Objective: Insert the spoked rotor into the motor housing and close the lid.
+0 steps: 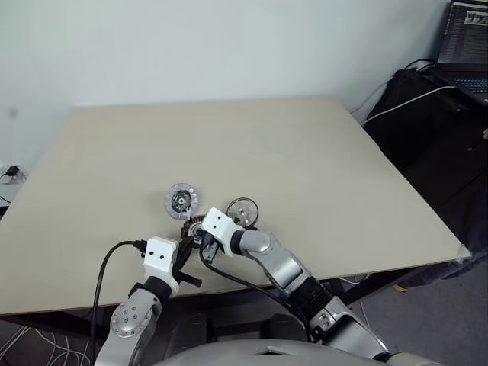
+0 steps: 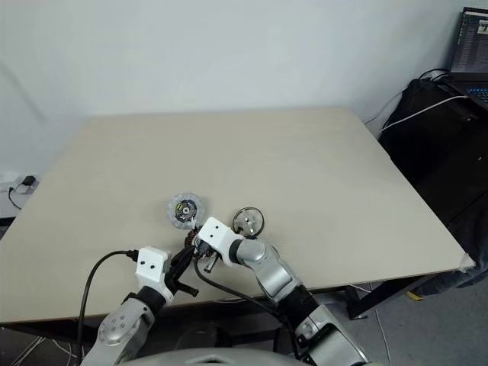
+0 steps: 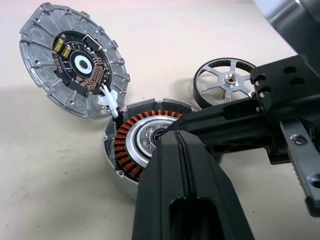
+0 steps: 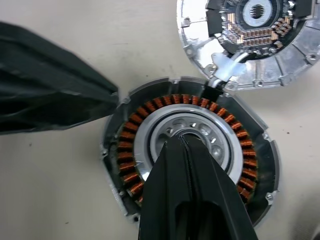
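1. The motor housing is seen lying open on the table, at lower centre-left of the head view, its copper windings exposed.
2. The lid is leaned against the housing's upper-left edge, joined by a white connector.
3. The spoked rotor is seen flat just right of the housing.
4. The right gripper is shut, empty, its tip over the housing's centre.
5. The left gripper is shut, empty, at the housing's near edge.

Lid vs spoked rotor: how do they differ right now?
The lid is a solid disc with a ridged edge and a black circuit centre; the spoked rotor is a thin ring with see-through spokes and a small hub. The lid lies against the motor housing, joined by a white connector; the spoked rotor lies apart. Both are round and rest on the table.
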Tool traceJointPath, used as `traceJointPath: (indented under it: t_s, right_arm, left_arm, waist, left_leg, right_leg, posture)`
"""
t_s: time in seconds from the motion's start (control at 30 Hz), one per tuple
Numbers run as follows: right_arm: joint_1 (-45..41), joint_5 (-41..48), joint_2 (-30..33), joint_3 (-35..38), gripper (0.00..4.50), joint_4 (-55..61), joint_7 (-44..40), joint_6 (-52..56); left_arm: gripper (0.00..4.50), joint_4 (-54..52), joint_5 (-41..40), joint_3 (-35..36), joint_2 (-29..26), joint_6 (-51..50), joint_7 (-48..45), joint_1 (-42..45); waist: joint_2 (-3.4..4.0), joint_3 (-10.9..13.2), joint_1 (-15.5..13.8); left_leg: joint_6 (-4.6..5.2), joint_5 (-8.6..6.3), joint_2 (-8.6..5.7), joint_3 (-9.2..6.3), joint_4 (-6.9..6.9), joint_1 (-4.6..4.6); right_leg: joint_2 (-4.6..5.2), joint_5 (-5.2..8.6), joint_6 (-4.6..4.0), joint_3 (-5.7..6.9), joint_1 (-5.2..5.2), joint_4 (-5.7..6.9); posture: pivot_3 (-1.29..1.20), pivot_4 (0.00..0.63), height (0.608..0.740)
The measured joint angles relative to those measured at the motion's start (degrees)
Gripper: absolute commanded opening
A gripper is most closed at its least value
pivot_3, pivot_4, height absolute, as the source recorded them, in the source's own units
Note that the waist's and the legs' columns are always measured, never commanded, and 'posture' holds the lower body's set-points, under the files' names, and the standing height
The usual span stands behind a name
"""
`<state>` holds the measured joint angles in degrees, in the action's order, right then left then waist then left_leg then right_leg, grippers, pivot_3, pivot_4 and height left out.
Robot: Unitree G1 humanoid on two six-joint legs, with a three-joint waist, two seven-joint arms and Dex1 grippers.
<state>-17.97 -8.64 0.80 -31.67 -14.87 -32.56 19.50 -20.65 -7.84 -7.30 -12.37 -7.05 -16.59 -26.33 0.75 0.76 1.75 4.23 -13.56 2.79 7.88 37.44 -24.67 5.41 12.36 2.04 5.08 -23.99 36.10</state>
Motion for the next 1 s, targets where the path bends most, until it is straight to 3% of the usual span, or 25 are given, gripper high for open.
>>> traceJointPath:
  t_s: [0.47,1.0]
  right_arm:
    - [1.56,1.68,0.21,0.3,0.01,1.12,-1.15,-1.62]
    - [-1.43,1.01,-2.77,0.69,0.01,-3.83,3.59,-4.19]
  left_arm:
    - [0.0,0.25,-0.01,-0.01,0.5,0.25,0.04,-0.01]
    - [0.0,0.24,0.03,-0.01,0.83,0.33,0.21,-0.55]
  waist:
    - [-0.02,-0.08,-0.03]
    - [-0.02,-0.08,-0.04]
  left_leg:
    - [0.0,0.0,0.0,-0.01,0.0,0.0]
    - [-0.01,0.0,0.01,0.0,0.0,0.0]
  right_leg:
    - [0.01,0.0,0.0,0.0,0.0,0.01]
    - [0.0,0.0,0.01,0.01,0.0,0.02]
  posture:
    - [0.0,0.0,0.74]
    - [0.0,0.0,0.74]
